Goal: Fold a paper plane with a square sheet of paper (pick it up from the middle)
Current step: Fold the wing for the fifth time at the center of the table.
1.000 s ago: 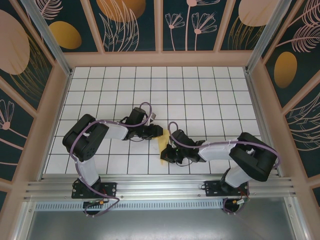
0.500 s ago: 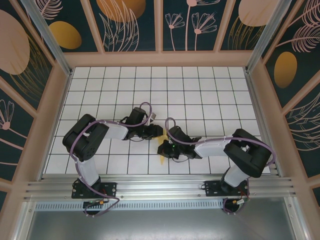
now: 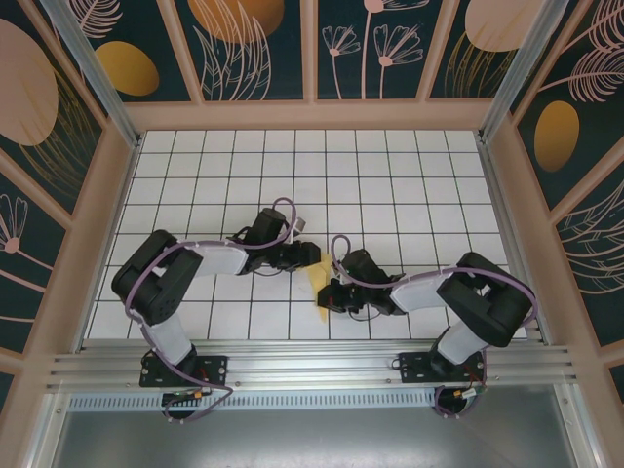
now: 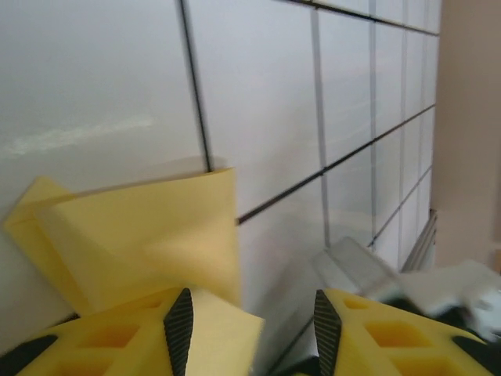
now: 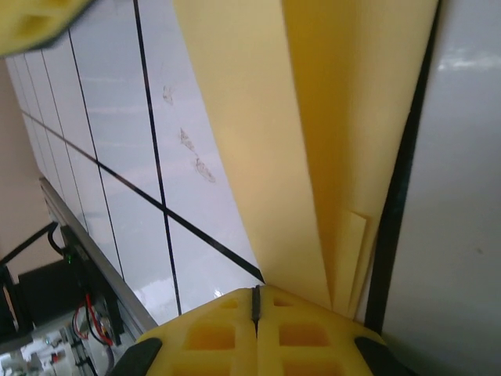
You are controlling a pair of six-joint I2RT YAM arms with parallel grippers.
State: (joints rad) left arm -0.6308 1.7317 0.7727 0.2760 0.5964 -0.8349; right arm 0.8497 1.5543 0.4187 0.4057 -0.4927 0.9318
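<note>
Robot test cell: gridded white table [image 3: 390, 166], botanical wall panels [image 3: 253, 49], aluminium rail [image 3: 312, 366].

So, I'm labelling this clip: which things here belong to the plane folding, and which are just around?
In the job: folded yellow paper; left gripper, open; right gripper, shut.
Just surroundings: gridded table; patterned walls; metal rail.
</note>
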